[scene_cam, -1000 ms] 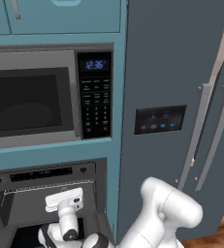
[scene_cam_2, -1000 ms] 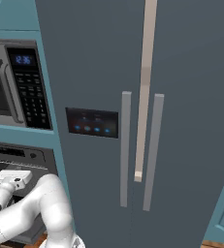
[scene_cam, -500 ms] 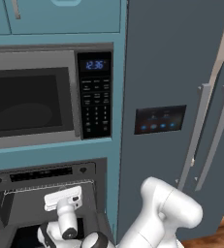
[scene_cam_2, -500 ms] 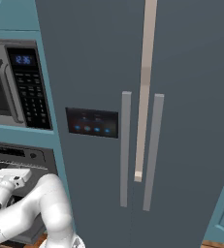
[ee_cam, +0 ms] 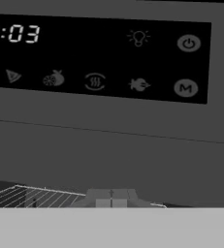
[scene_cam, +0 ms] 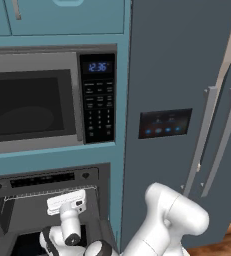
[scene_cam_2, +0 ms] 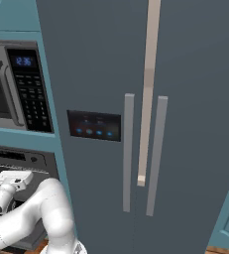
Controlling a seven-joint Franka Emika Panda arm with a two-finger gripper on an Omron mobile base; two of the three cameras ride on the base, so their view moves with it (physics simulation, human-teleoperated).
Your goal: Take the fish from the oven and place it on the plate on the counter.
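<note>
The oven (scene_cam: pixel 42 179) sits under the microwave with its door dropped open, and its wire rack (scene_cam: pixel 22 198) shows inside the cavity. My gripper (scene_cam: pixel 67 201) hovers at the oven mouth, just below the control strip, pointing inward. In the hand view the two fingertips (ee_cam: pixel 112 197) meet at the bottom centre, shut with nothing between them. Ahead of them is the oven's dark control panel (ee_cam: pixel 99 58) with a clock and icons, and a corner of the rack (ee_cam: pixel 16 196) lies at lower left. The fish is hidden. The plate and the counter are out of view.
A microwave (scene_cam: pixel 32 105) with keypad and blue clock hangs directly above the oven. A tall grey fridge (scene_cam_2: pixel 145 124) with two bar handles stands right of it. Teal cabinet fronts (scene_cam: pixel 67 15) run along the top. My white arm (scene_cam: pixel 172 220) rises in front of the fridge.
</note>
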